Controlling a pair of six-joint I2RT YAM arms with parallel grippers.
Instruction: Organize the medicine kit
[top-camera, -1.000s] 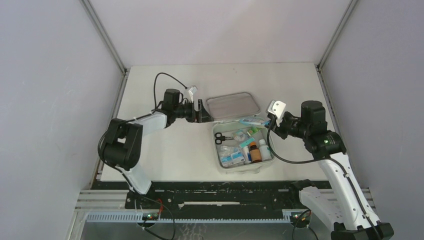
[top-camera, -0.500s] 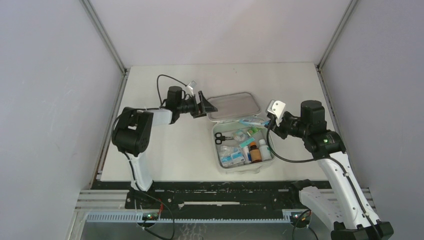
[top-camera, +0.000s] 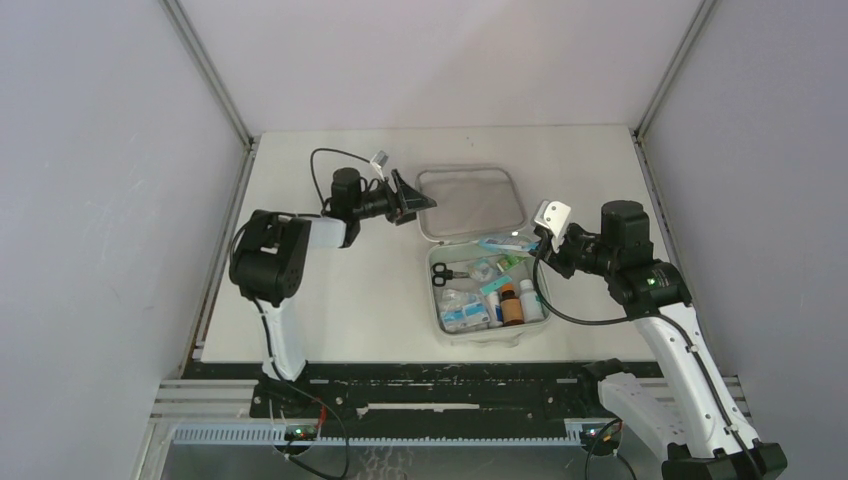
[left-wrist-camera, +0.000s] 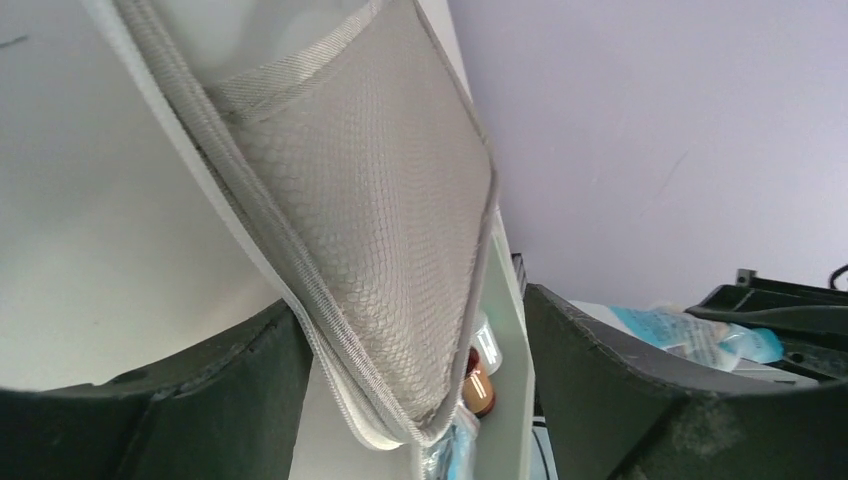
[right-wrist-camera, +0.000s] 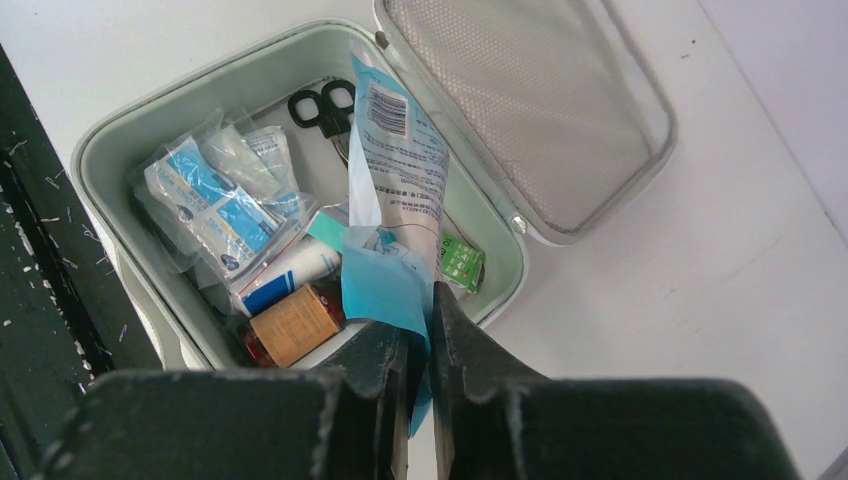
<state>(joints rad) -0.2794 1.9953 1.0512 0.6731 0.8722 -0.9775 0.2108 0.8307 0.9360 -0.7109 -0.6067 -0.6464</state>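
White medicine kit (right-wrist-camera: 95, 150), pale grey-green inside, and the lid (right-wrist-camera: 520, 110) shows a grey honeycomb mesh with a lighter grey border. The black right gripper (right-wrist-camera: 425, 325) has the packet (right-wrist-camera: 400, 170): white with a black barcode up top, sky blue below. Black scissors (right-wrist-camera: 322, 108), a brown bottle (right-wrist-camera: 295, 325) with a tan label, blue-and-white sachets (right-wrist-camera: 210, 205), one bright green pack (right-wrist-camera: 460, 262). Off-white table (right-wrist-camera: 700, 290).
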